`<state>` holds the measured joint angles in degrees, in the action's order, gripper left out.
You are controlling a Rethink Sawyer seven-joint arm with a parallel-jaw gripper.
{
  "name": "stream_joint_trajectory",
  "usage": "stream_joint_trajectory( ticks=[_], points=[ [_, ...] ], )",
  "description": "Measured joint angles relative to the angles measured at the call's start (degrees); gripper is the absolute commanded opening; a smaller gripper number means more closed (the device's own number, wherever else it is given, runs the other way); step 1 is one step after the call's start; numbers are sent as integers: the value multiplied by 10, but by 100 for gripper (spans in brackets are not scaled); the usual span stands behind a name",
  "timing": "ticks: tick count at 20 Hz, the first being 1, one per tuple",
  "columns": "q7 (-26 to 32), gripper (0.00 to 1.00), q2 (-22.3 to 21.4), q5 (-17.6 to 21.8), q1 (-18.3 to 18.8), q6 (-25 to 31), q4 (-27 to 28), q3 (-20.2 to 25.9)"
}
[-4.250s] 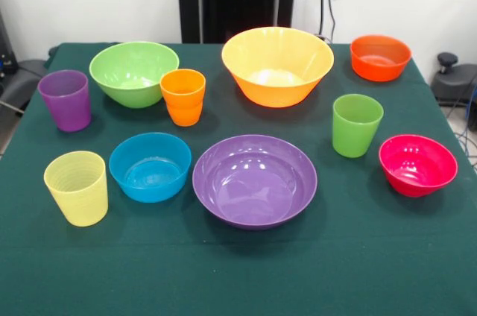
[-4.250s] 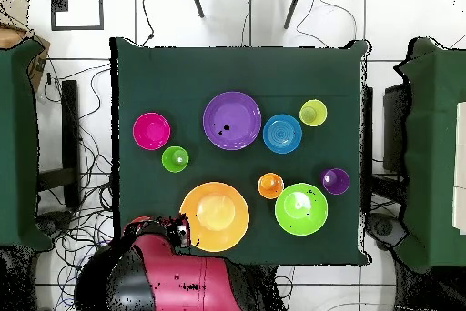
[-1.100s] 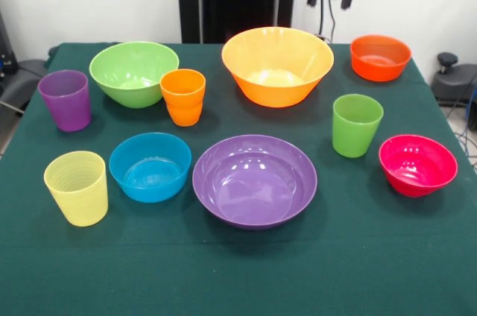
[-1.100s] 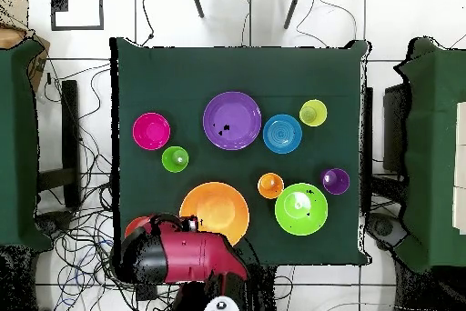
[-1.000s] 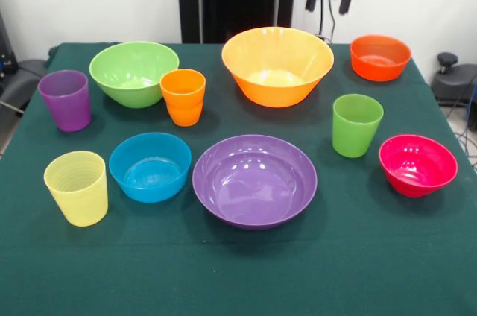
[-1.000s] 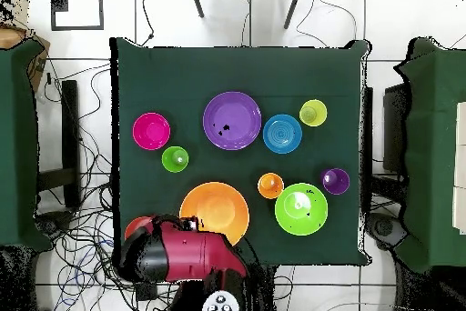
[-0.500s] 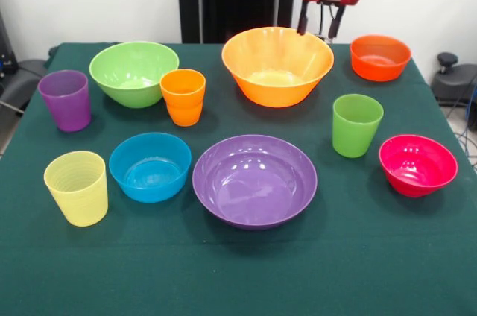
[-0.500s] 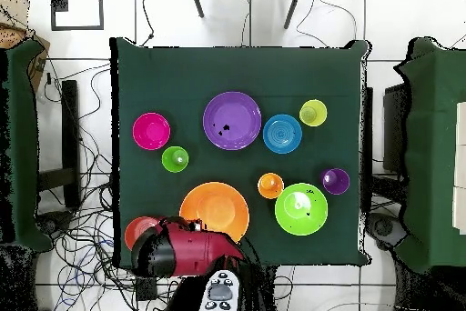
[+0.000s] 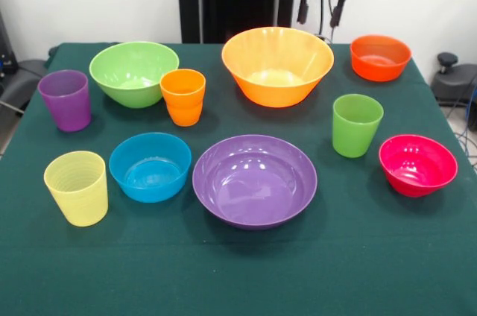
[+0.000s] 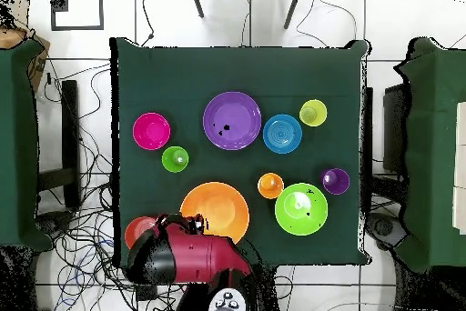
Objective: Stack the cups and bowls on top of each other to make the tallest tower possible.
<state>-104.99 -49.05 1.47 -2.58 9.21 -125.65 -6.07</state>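
Observation:
Nothing is stacked; every piece stands alone on the green cloth. The large orange-yellow bowl [image 9: 277, 62] [image 10: 216, 212] is at the back, the purple bowl [image 9: 255, 179] [image 10: 232, 120] in front of it. Around them are the light green bowl [image 9: 134, 71], blue bowl [image 9: 150, 166], pink-red bowl [image 9: 417, 165] and orange-red bowl [image 9: 380, 57]. The cups are purple [image 9: 65, 100], orange [image 9: 182, 96], pale yellow [image 9: 76, 187] and green [image 9: 357, 124]. My gripper [image 9: 320, 14] hangs open and empty above the gap between the orange-yellow and orange-red bowls.
From overhead, the red arm [image 10: 191, 255] covers part of the orange-red bowl [image 10: 136, 228] at the table's near edge. Other green-covered tables [image 10: 18, 144] stand left and right, and cables lie on the floor around the table.
The gripper came down into the front view over the last second, then rose a little in the last half second. No cup or bowl has moved.

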Motion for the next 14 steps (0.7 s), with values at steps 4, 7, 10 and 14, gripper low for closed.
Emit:
stream_joint_trajectory(
  ticks=[4,7,10,14],
  points=[
    [0,100,-29,0,4,11,-1,0],
    [0,100,-52,0,12,19,-2,2],
    [0,100,-66,0,24,22,-4,3],
    [0,100,-79,0,42,25,-5,6]
  ],
)
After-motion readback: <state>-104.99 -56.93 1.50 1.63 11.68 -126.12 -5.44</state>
